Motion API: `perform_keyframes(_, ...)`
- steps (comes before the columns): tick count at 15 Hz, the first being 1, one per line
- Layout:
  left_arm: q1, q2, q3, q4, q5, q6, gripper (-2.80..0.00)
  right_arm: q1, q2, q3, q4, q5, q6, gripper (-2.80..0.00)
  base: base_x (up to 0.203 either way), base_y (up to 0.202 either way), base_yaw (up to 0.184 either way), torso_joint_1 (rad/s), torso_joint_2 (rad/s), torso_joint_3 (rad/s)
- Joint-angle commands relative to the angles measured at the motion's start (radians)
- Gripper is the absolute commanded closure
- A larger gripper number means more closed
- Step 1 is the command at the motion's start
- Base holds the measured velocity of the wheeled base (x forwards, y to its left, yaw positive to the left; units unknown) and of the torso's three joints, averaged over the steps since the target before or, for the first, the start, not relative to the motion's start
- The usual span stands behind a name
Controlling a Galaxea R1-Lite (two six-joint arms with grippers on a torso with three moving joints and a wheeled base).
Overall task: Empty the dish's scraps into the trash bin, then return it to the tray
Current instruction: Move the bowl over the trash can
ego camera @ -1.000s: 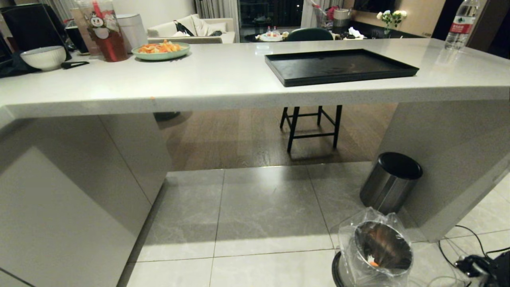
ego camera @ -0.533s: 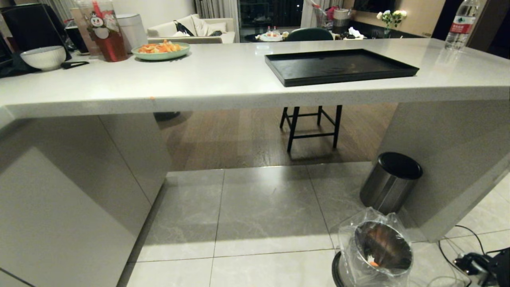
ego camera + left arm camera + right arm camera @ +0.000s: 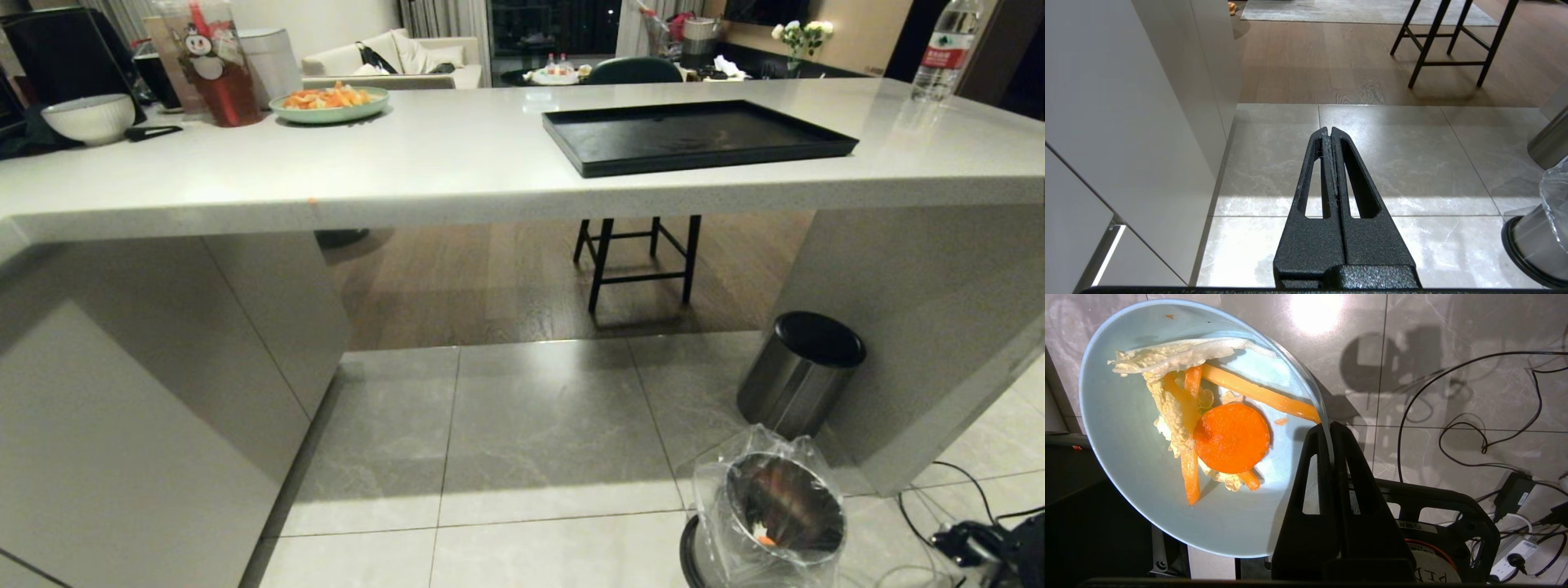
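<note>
1. Counter [image 3: 457, 163]: white, spans the head view; the floor beneath it is grey tile near the robot and wood farther back.
2. Tray [image 3: 702, 155]: black, flat, lies on the counter to the right of centre; nothing rests on it.
3. Lidded steel cylinder [image 3: 796, 371]: black domed lid, stands on the floor against the counter's right support.
4. Trash bin [image 3: 784, 510]: shiny metal, clear bag over its rim, on the floor just in front of the cylinder; an orange piece lies inside.
5. Dish [image 3: 1139, 457]: pale blue, tilted over tiled floor; not in the head view.
6. Right gripper [image 3: 1330, 426]: fingers pinch the dish's rim.
7. Left gripper [image 3: 1329, 130]: fingers pressed together, nothing held, over the floor tiles.
8. Scraps [image 3: 1231, 437]: a round carrot slice, carrot sticks and pale leafy strips lie in the dish.
</note>
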Motion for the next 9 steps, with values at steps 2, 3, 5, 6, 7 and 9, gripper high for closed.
perform_keyframes(2, 0.0, 0.001, 0.0, -0.001, 0.001, -0.001, 0.0, 0.0, -0.003, 0.002, 0.003, 0.0, 0.003, 0.0, 0.0, 0.0, 0.0, 0.0, 0.0, 0.0)
perform_keyframes(3, 0.0, 0.001, 0.0, -0.001, 0.001, -0.001, 0.0, 0.0, -0.003, 0.004, 0.003, -0.001, 0.004, 0.0, 0.0, 0.0, 0.0, 0.0, 0.0, 0.0)
perform_keyframes(5, 0.0, 0.001, 0.0, -0.001, 0.001, -0.001, 0.0, 0.0, -0.003, 0.004, 0.004, -0.002, 0.007, 0.0, 0.0, 0.007, -0.027, -0.003, 0.0, 0.001)
perform_keyframes(6, 0.0, 0.001, 0.0, -0.001, 0.001, -0.001, 0.0, 0.0, -0.003, 0.002, 0.003, -0.002, 0.012, 0.0, 0.012, 0.012, -0.135, 0.003, 0.0, 0.002)
perform_keyframes(7, 0.0, 0.001, 0.0, -0.001, 0.001, -0.001, 0.0, 0.0, -0.005, 0.002, 0.003, -0.002, 0.012, 0.0, 0.0, 0.007, -0.168, 0.006, 0.0, 0.007)
perform_keyframes(9, 0.0, 0.001, 0.0, -0.001, 0.001, -0.001, 0.0, 0.0, -0.005, 0.001, 0.003, -0.002, 0.012, 0.0, 0.002, 0.009, -0.177, 0.0, 0.0, 0.001)
